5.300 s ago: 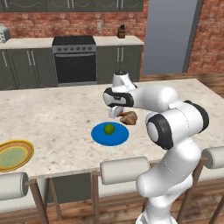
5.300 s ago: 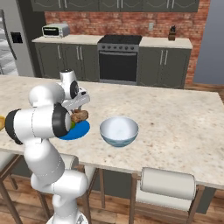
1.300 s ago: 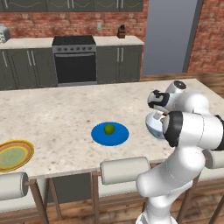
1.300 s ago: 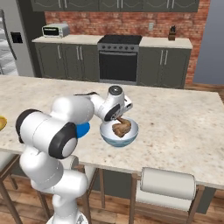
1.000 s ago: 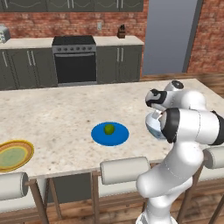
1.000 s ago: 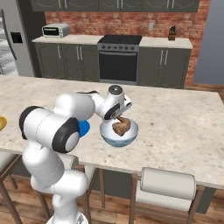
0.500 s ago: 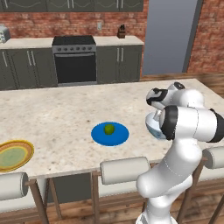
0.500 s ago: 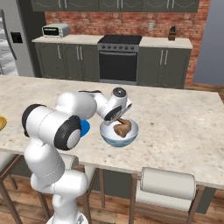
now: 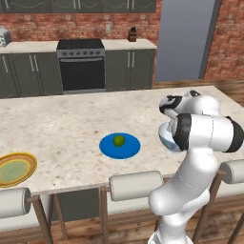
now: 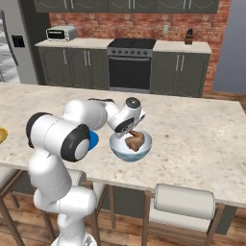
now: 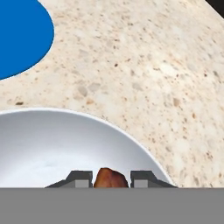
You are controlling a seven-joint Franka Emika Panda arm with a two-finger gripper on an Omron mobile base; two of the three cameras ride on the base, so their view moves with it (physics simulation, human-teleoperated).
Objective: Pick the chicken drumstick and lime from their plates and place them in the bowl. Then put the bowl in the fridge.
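Brown chicken drumstick clamped between jaws over bowl; left base view adds lime.

Red brick wall, dark cabinets, perhaps wooden floor

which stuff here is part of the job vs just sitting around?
Job:
- chicken drumstick, in the gripper, over the bowl
- lime on the blue plate
- yellow-rimmed plate, bare

Just around:
- oven
- toaster oven
- knife block
- stools
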